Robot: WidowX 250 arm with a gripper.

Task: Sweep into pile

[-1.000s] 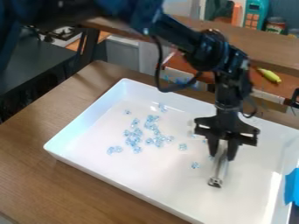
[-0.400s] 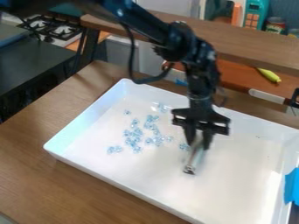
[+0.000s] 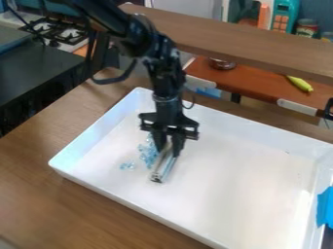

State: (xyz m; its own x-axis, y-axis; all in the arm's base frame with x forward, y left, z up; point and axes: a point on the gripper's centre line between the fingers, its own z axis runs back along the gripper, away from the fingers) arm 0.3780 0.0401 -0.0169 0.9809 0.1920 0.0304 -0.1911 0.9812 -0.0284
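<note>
Since the earlier frames, gripper [image 3: 167,147] and metal bar [image 3: 162,168] have shifted left across the tray [image 3: 240,189], to left of frame centre. Bar is clamped between the fingers, slanting down, presumably so its long side works as a scraper; tray walls should stop spills. Beads [image 3: 148,152]: small, clear pale blue, glinting, bunched against the bar's left side, partly hidden by the gripper; a few apart, lower left.

The tray [image 3: 234,194] is white, the bits [image 3: 147,151] pale blue (an icy shade, really), the bar [image 3: 160,171] silver-grey, the hand [image 3: 168,151] black, the tape [image 3: 326,208] bright blue, and the bench [image 3: 58,209] brown with streaky grain.
</note>
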